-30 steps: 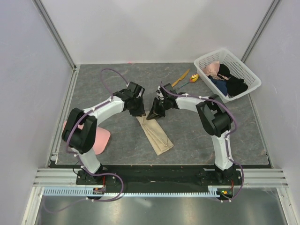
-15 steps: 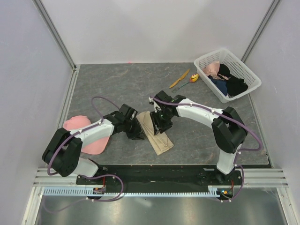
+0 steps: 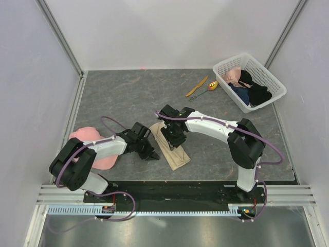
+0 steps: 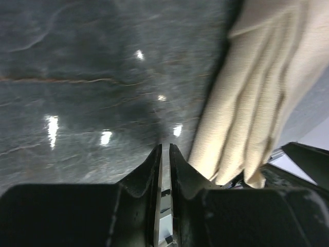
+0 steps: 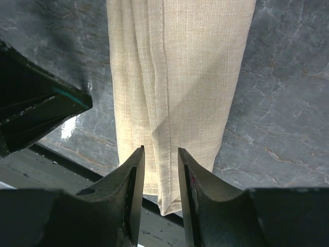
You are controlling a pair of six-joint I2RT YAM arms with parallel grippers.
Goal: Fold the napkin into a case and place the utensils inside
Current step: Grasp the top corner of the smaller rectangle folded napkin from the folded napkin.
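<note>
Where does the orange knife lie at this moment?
In the top view the orange knife lies at the back of the table, a little right of centre, beside the spoon and just left of the white basket.

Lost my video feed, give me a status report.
Left gripper nearly shut, empty, beside napkin. Right gripper open over napkin, folded into a strip. Knife and spoon still by basket. Nothing blocking.

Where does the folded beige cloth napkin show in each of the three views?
Top external: the folded beige cloth napkin lies at centre, between both grippers.
Left wrist: right side, beside the left gripper.
Right wrist: upper centre, above the right gripper.
Shared landmark: the grey marbled tabletop.
</note>
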